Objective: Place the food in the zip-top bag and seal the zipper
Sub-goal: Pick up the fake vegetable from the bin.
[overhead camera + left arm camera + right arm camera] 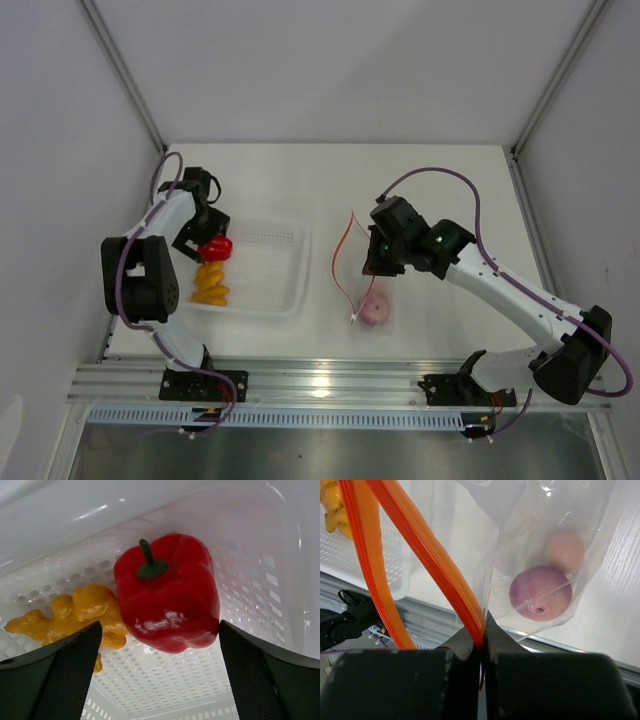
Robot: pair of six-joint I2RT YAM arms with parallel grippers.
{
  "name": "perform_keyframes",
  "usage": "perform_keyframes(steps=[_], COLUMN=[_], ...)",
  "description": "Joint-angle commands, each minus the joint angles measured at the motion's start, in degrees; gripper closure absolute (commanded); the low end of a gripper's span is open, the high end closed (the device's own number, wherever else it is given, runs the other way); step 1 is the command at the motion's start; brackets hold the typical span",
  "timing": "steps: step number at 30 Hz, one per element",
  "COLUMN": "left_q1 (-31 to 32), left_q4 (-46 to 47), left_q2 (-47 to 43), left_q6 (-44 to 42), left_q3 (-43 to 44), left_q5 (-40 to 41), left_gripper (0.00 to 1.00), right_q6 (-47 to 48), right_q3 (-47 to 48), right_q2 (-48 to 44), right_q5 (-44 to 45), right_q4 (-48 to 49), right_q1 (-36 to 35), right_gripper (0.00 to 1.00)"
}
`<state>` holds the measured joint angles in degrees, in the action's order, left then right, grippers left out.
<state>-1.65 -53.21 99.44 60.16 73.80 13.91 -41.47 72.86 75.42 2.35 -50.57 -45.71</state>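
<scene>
Top external view, worktop (300, 180): white perforated tray (300, 270) at left, clear bag (530, 520) to its right. Left pincer (160, 624): jaws wide, one either side of the red pepper (170, 595) in the tray's far-left part. Lumpy orange-yellow piece (85, 610): in the tray, just beside the pepper on its near side. Right pincer (482, 645): clamped shut on the bag's orange zipper strip (420, 545). Round purple piece (540, 592): inside the bag.

Lab test cell: white panel walls (330, 60), aluminium mounting rail (330, 378).
</scene>
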Motion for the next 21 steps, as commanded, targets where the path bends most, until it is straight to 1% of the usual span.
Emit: perform_keyframes(steps=[1,6,10,14,16,17,19,20,21], left_q1=[-0.8,-0.8,-0.8,-0.8,-0.8,-0.7,-0.5,-0.3,-0.1], left_q4=[-2.3,-4.8,-3.2,-1.5,-0.2,0.3,2.4,3.5,4.2], left_q2=[0.8,2.4,2.5,2.7,2.7,2.6,1.7,1.2,0.2], left_q6=[4.0,5.3,4.7,4.1,3.6,3.4,2.9,2.5,2.1], left_q3=[3.1,4.7,3.7,2.1,1.1,0.6,-1.3,-1.9,-2.3], left_q5=[3.5,5.3,5.4,4.0,3.0,2.5,1.4,0.9,0.4], left_gripper=[0.00,0.00,0.02,0.11,0.13,0.18,0.23,0.31,0.35], right_q6=[1.0,1.7,1.5,0.8,0.6,0.6,0.3,0.2,0.1], right_q3=[-0.4,0.4,0.3,-0.5,-0.3,-0.3,-0.4,-0.5,-0.6], right_q2=[-0.4,-0.4,-0.8,-1.5,-1.6,-1.6,-1.8,-1.8,-1.7], right_q5=[-0.6,-0.5,-0.4,-0.4,-0.2,-0.3,0.1,0.3,0.5], right_q4=[1.5,0.8,0.6,0.6,0.2,0.2,0.0,-0.1,-0.2], right_q1=[0.6,1.2,1.5,1.5,1.5,1.5,1.5,1.5,1.6], right_gripper=[1.00,1.00,1.00,1.00,1.00,1.00,1.00,1.00,1.00])
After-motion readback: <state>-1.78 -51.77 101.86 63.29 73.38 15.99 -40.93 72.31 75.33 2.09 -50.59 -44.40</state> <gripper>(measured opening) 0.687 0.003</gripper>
